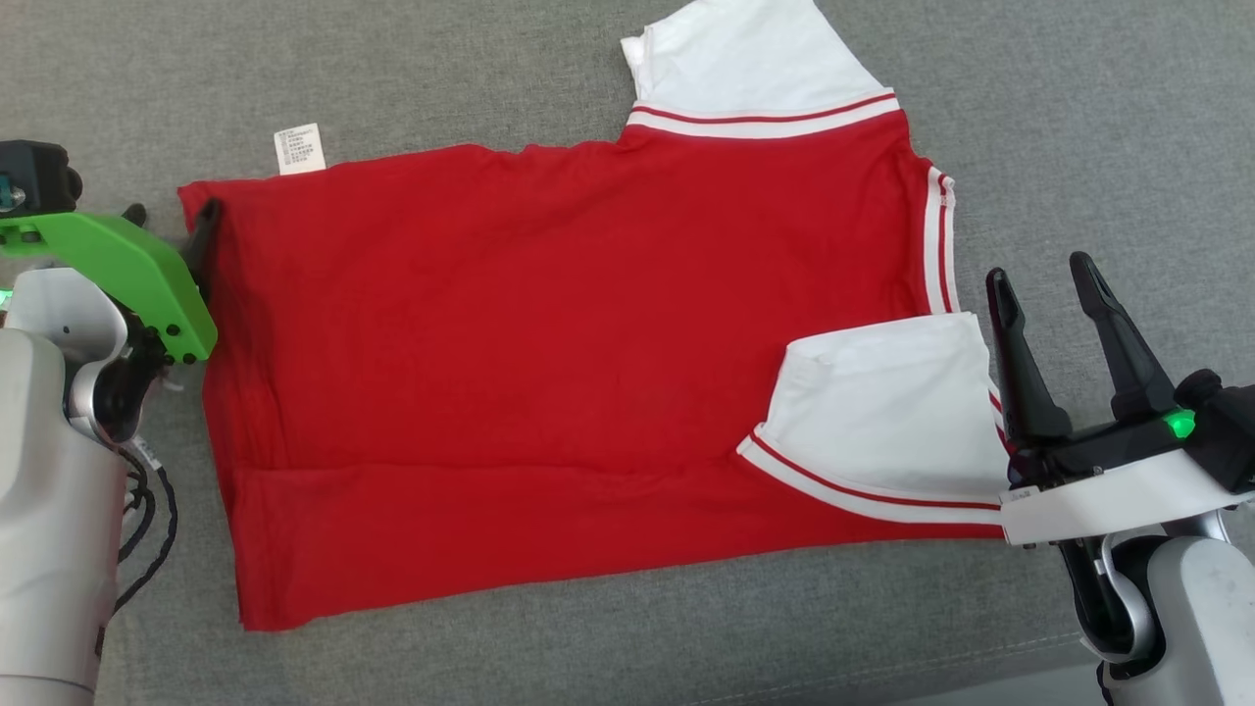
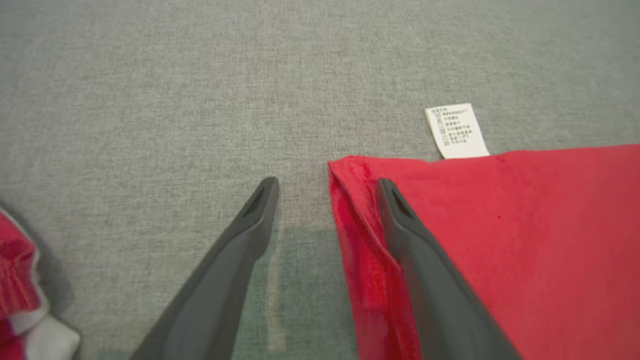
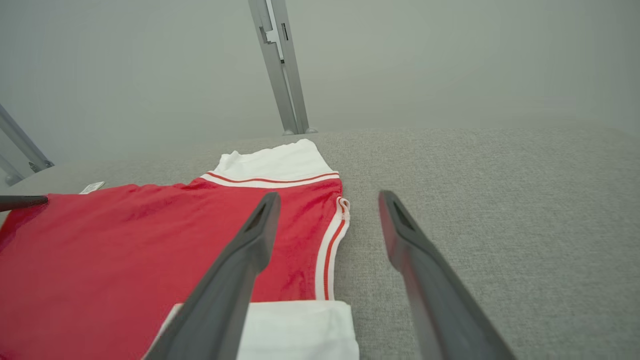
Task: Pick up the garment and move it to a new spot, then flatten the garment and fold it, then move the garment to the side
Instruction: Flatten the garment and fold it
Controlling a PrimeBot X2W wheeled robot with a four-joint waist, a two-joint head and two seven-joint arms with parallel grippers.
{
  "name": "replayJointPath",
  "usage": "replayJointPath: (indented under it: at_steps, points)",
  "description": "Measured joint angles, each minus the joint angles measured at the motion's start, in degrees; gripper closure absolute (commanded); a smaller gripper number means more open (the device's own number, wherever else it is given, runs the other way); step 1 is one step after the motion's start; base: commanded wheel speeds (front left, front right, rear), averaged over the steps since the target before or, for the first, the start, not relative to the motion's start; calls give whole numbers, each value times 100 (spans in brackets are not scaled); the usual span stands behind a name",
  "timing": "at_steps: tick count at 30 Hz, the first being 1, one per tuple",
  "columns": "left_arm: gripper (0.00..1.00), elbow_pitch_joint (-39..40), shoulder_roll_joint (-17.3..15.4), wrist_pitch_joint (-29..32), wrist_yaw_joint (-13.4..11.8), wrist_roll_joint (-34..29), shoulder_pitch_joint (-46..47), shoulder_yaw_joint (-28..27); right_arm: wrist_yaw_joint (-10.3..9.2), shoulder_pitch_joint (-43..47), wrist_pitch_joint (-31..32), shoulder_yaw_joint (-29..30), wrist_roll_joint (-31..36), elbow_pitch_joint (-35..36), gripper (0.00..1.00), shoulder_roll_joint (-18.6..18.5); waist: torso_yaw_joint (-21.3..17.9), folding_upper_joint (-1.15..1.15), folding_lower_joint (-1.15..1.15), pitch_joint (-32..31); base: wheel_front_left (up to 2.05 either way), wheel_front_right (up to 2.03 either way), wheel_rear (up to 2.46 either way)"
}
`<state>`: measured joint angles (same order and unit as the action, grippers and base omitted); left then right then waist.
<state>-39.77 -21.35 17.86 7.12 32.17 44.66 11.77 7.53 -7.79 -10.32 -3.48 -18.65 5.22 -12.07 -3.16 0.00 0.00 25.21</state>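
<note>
- The garment [image 1: 549, 363], a red shirt with white sleeves, lies spread flat on the grey fabric-covered worktop [image 1: 490, 78]. Its hem points to the robot's left and its striped neck edge to the right.
- The near sleeve [image 1: 882, 412] is folded inward over the red body. The far sleeve [image 1: 755, 59] extends away from the robot, off the garment's far edge.
- A white care label [image 1: 300, 148] projects from the far edge near the hem corner and lies flat on the worktop.
- The left end effector [image 1: 172, 214] is at the hem's far corner with its fingers apart and nothing clamped. In the left wrist view one finger [image 2: 425, 260] lies over the red fabric and the other over bare worktop. Contact with the fabric cannot be determined.
- The right end effector [image 1: 1039, 270] is just beside the folded sleeve at the garment's right edge, with its fingers apart and nothing between them.
- A second piece of red-and-white fabric [image 2: 20, 280] appears at the lower left of the left wrist view.
- A metal post [image 3: 280, 65] rises beyond the worktop's far edge.
</note>
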Motion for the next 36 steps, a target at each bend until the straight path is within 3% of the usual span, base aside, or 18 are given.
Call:
replayJointPath:
  at_steps: [2,4,5,12,19,36]
  points:
    - [0,-209,-32,105,16,114,126,91,0,-37,-21,7,-34,-78,0,-25,-40,0,0,66,0,0,0]
    - [84,-314,-97,197,20,220,241,175,0,-103,-37,37,-68,-166,0,-81,-72,0,0,103,0,0,0]
    - [100,-328,-126,198,21,292,287,231,0,-146,-40,60,-99,-231,0,-132,-85,0,0,117,0,0,0]
    - [100,-358,-199,145,40,671,424,657,0,-1014,18,101,-428,-983,0,-539,-39,0,0,145,0,0,0]
    - [100,-350,-100,9,40,870,739,1109,-1,-2736,269,-481,-1015,-2207,0,-982,184,0,0,284,0,0,0]
    - [100,-632,511,-566,44,1399,1639,2214,0,-5899,1463,-2274,-1817,-5366,0,-1121,1186,0,0,831,0,0,0]
